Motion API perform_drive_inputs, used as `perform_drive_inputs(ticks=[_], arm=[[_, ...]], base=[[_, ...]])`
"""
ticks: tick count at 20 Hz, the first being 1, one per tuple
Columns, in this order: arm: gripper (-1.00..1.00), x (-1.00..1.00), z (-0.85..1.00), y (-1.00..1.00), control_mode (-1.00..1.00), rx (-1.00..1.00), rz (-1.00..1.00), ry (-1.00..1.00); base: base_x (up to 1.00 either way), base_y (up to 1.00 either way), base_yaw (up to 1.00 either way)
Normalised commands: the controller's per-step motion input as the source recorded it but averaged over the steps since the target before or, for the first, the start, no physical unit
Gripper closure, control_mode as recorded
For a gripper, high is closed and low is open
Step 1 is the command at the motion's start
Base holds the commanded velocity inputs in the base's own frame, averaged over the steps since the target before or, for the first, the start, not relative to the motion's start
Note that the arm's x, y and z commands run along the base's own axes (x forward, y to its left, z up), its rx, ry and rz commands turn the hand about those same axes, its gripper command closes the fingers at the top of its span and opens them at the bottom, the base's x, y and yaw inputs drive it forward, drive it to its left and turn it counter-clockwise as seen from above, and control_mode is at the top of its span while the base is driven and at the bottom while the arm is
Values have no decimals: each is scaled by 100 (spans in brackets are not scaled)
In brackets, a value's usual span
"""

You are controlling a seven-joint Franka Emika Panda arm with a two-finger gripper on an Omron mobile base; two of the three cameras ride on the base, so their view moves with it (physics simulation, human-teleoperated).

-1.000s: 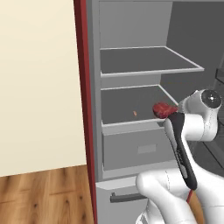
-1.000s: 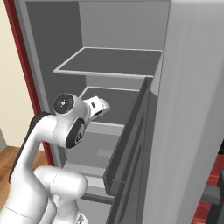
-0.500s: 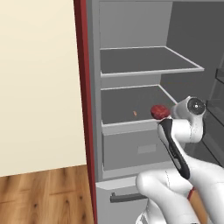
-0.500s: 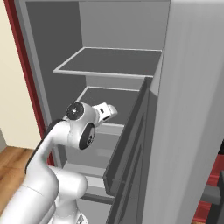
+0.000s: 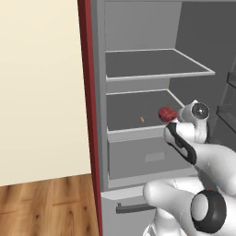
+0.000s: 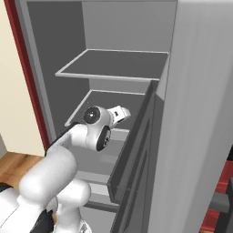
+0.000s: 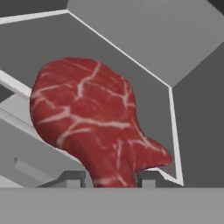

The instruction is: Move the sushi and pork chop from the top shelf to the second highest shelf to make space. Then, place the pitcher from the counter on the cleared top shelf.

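The pork chop [image 7: 87, 118], red with white marbling, is clamped between my gripper's [image 7: 109, 179] fingertips [image 7: 74, 177]. In the left base view the pork chop [image 5: 167, 113] hangs at the front right edge of the second highest shelf [image 5: 129, 108], just above its rim, with my gripper [image 5: 169, 118] below it. A small orange sushi piece [image 5: 142, 119] lies on that shelf, left of the chop. The top shelf [image 5: 156, 64] is bare. From the right, my gripper [image 6: 120, 112] reaches over the second highest shelf [image 6: 102, 98] under the top shelf [image 6: 113, 63]. The pitcher and the counter are out of view.
A boxy grey drawer front [image 5: 147, 156] sits under the lower shelf. The open fridge door [image 6: 195, 113] with its racks [image 6: 136, 150] stands close on the right of my arm. A dark red panel [image 5: 85, 92] borders the fridge on the left.
My wrist has swung left and in towards the fridge, carrying the pork chop slightly left to the front edge of the second highest shelf. The grip has stayed the same.
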Motion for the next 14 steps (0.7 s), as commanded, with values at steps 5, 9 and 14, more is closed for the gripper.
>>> perform_drive_inputs(ticks=[5,9,14], arm=[[100,60,-10,-13,-100,3,0,0],[100,62,-34,0,-100,0,0,0],[100,63,-41,-5,-100,0,0,0]], base=[[0,0,0],[0,0,0],[0,0,0]])
